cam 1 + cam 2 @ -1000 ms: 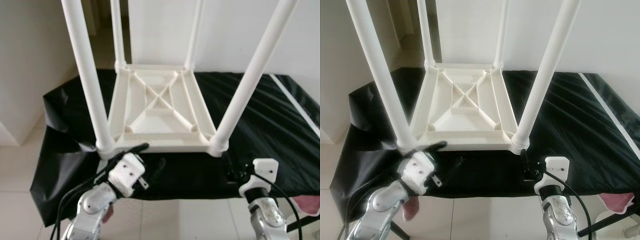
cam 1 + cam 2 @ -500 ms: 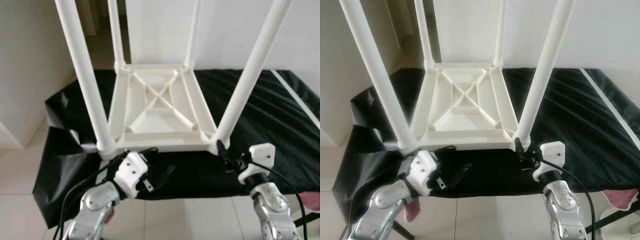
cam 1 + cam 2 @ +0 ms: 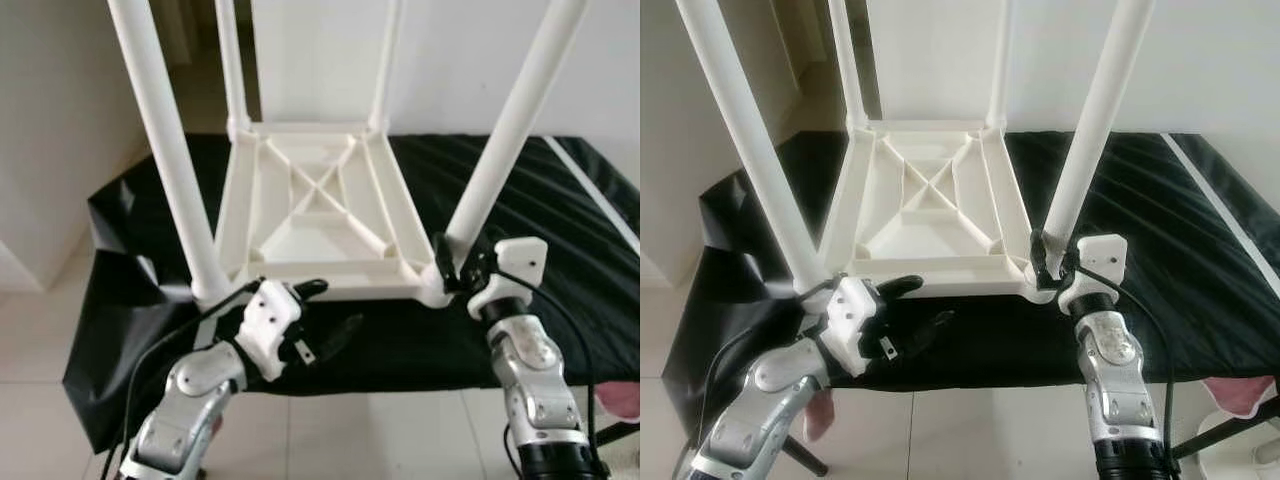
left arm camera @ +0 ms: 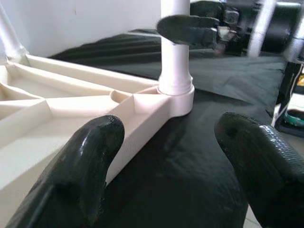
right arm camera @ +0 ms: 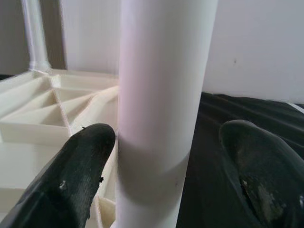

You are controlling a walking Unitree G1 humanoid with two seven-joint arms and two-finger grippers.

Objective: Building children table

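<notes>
A white plastic children's table (image 3: pixel 330 285) lies upside down on a black cloth, its legs pointing up. My right gripper (image 3: pixel 452 268) is open at the base of the front-right leg (image 3: pixel 500 150). In the right wrist view the leg (image 5: pixel 161 109) stands between the two black fingers (image 5: pixel 76 180), close to one and apart from the other. My left gripper (image 3: pixel 328 310) is open just before the table's front rim, right of the front-left leg (image 3: pixel 170 150). Its wrist view looks along that rim (image 4: pixel 71 137) toward the front-right leg's socket (image 4: pixel 175 90).
The black cloth (image 3: pixel 560 240) covers a low stand and hangs over its front edge, with a white strip (image 3: pixel 590 195) at the right. A white wall is behind, tiled floor in front. Something pink (image 3: pixel 620 400) sits at the lower right.
My right gripper has risen and moved forward until its fingers flank the front-right leg. My left gripper has stayed open and shifted right along the front rim.
</notes>
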